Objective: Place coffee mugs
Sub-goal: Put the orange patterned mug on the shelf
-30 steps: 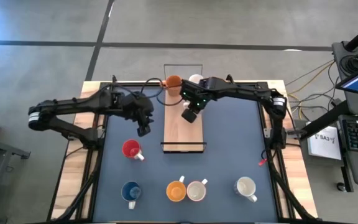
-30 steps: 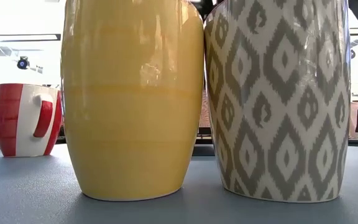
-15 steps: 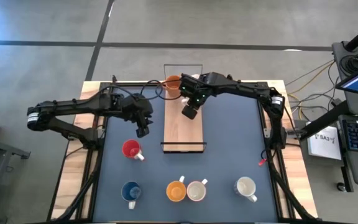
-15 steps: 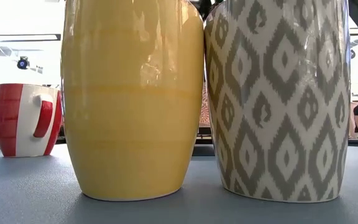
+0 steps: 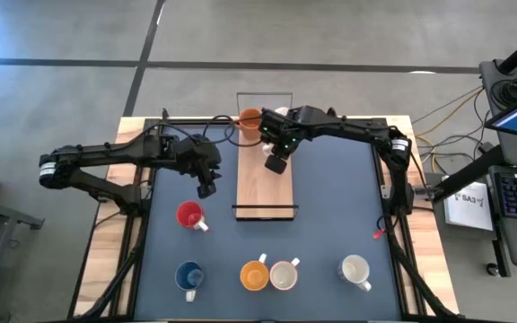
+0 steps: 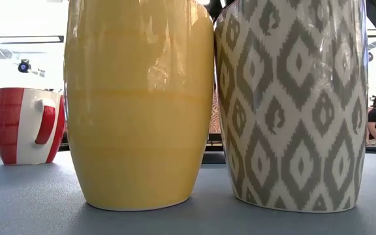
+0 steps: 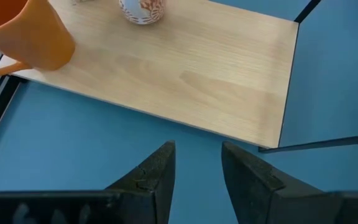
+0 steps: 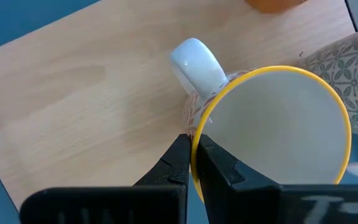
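While mug [image 8: 272, 124] in right fingers [image 8: 180, 163], label [image 5: 467, 199] ("SA3")

My two arms are dark, almost black, built of chunky jointed segments with pale grey bands at the shoulder ends. The right gripper [image 5: 276, 165] carries a small cluster of green lights on its wrist housing; the left gripper [image 5: 206, 187] shows none. Thin black cables loop along both arms near their bases. Up close, my left fingers [image 7: 156, 176] are matte black, wedge-shaped and tapering, with lightly scuffed edges. The right fingers [image 8: 180, 163] are the same black, slim and blade-like.
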